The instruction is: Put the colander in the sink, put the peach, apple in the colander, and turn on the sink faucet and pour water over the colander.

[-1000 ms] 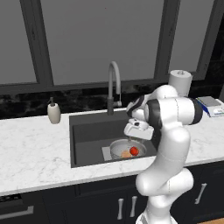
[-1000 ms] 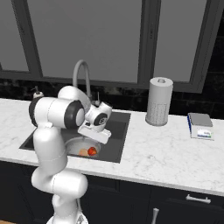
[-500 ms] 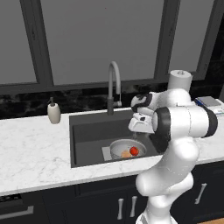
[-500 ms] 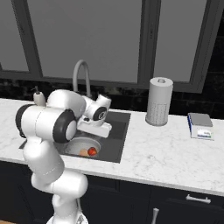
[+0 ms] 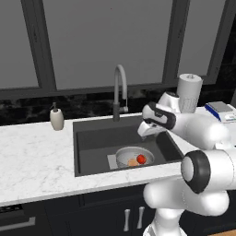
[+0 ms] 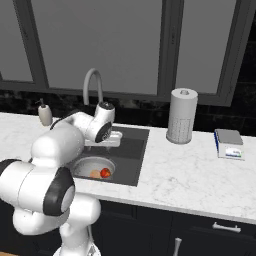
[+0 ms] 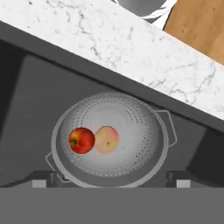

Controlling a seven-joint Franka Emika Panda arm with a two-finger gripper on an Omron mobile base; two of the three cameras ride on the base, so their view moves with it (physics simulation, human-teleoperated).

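Colander (image 7: 109,140) below open jaws — apple (image 7: 82,140); peach (image 7: 107,139) inside.

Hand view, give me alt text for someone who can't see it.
A round pale grey perforated colander sits in a dark grey sink basin, holding a red apple and a pale orange peach side by side. A white marble counter runs along the basin's edge.

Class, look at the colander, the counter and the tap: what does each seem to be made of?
Colander: probably brushed metal, pale grey with a soft sheen and rows of tiny holes. Counter: looks like polished marble, white with grey veins. Tap: likely matt grey metal, smooth, its lower stem darker.
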